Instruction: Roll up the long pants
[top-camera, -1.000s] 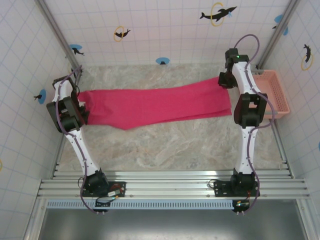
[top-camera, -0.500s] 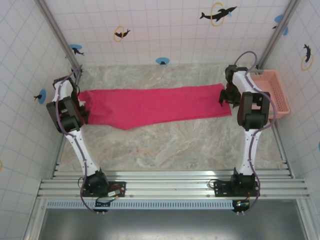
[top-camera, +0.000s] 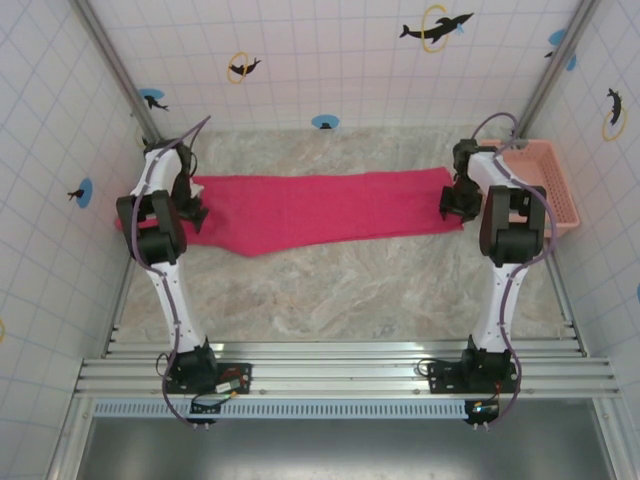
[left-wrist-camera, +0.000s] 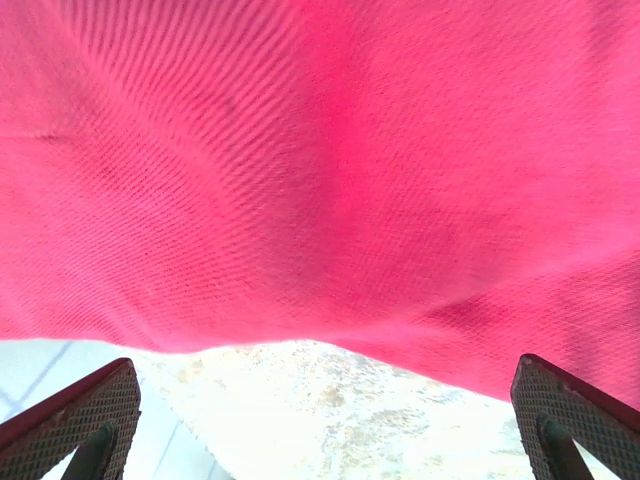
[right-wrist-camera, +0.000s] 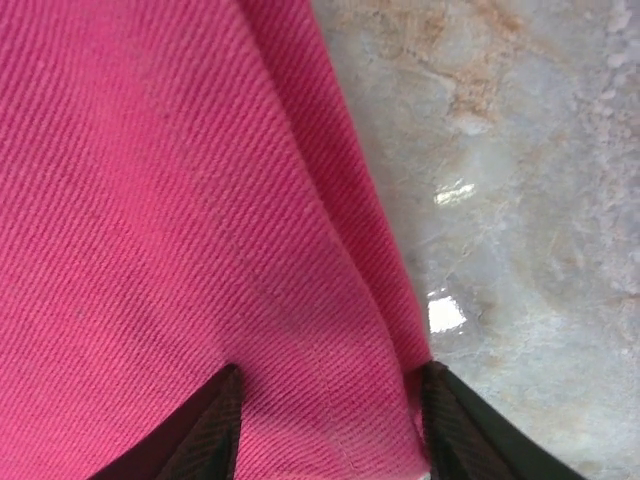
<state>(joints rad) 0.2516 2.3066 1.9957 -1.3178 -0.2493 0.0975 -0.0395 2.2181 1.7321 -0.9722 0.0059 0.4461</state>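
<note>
Pants (top-camera: 320, 212): flat, stretched left to right across the table (top-camera: 340, 295).
My left hand (left-wrist-camera: 322, 375): fingers spread wide, over the pants' left end.
My right hand (right-wrist-camera: 332, 395): at the right end, cloth between fingers, can't tell if pinching.

My left gripper (top-camera: 190, 205) now sits over the left end of the long pants (top-camera: 320, 208) instead of beside it, and my right gripper (top-camera: 455, 203) is at their right hem, by the near corner.
</note>
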